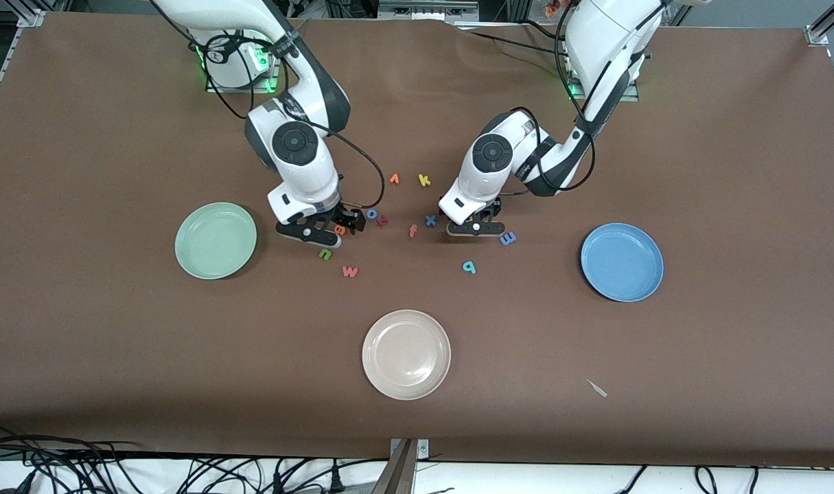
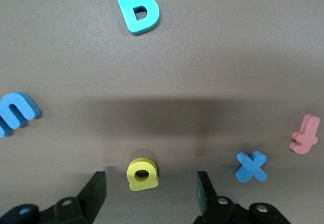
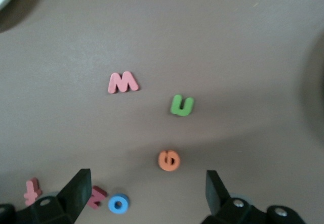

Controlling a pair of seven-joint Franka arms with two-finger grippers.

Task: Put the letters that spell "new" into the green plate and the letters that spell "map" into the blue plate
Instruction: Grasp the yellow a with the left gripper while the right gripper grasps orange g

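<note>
My left gripper (image 1: 476,228) (image 2: 151,183) is low over the table, open, one finger on each side of the yellow a (image 2: 142,174) with a gap to each. The blue m (image 1: 508,238) (image 2: 17,113) and teal p (image 1: 469,267) (image 2: 137,9) lie close by. My right gripper (image 1: 318,233) (image 3: 147,181) hangs open well above the table beside the orange e (image 1: 340,230) (image 3: 168,160). The green n (image 1: 326,254) (image 3: 181,105) and salmon w (image 1: 350,272) (image 3: 123,82) lie nearer the front camera. The green plate (image 1: 215,240) and the blue plate (image 1: 621,262) hold nothing.
Between the grippers lie a blue o (image 1: 372,214) (image 3: 118,204), a dark red letter (image 1: 383,221) (image 3: 96,197), a pink f (image 1: 412,230) (image 2: 304,134) and a blue x (image 1: 430,220) (image 2: 251,166). An orange v-shape (image 1: 394,179) and a yellow k (image 1: 424,180) lie toward the bases. A beige plate (image 1: 406,354) sits near the front.
</note>
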